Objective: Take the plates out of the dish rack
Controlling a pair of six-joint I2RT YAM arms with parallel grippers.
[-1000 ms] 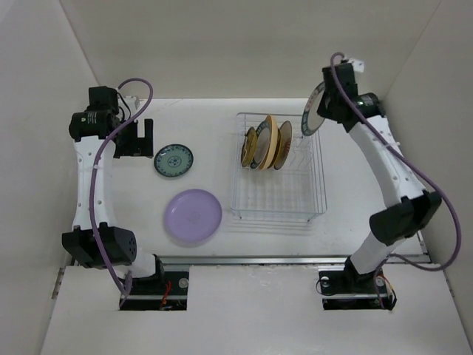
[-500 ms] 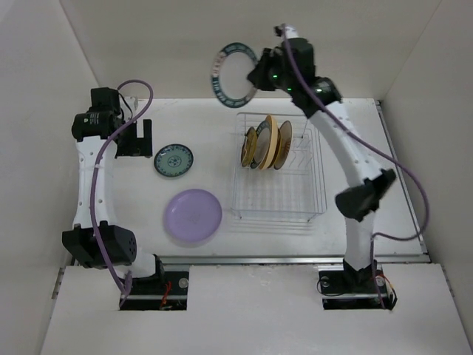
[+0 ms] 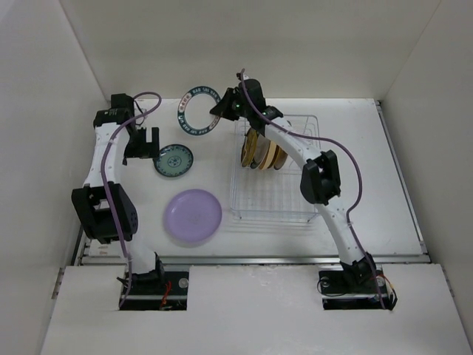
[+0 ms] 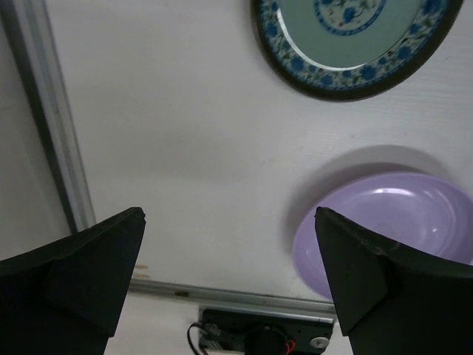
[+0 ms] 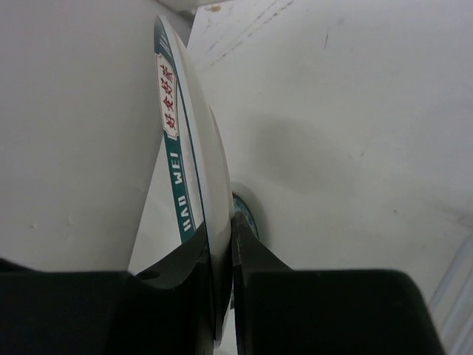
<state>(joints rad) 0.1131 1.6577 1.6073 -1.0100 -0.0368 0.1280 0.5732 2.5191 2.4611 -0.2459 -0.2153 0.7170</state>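
Observation:
My right gripper (image 3: pixel 222 109) is shut on the rim of a white plate with a dark patterned rim (image 3: pixel 196 111) and holds it in the air left of the dish rack (image 3: pixel 277 207). The wrist view shows that plate (image 5: pixel 194 177) edge-on between the fingers (image 5: pixel 262 259). At least four plates (image 3: pixel 262 148) stand upright in the rack's far slots. A small teal patterned plate (image 3: pixel 174 160) and a large lavender plate (image 3: pixel 194 216) lie flat on the table left of the rack. My left gripper (image 3: pixel 142 144) is open and empty just left of the teal plate; its wrist view shows the teal plate (image 4: pixel 347 37) and the lavender plate (image 4: pixel 384 229).
White walls close in the table at the back and both sides. A metal rail (image 3: pixel 251 259) runs along the near edge, also seen in the left wrist view (image 4: pixel 52 126). The right arm (image 3: pixel 318 177) reaches across above the rack.
My right arm has swung left from the rack's right side, carrying the dark-rimmed plate over the rack to its left. The left arm's elbow has shifted; its gripper stays by the teal plate.

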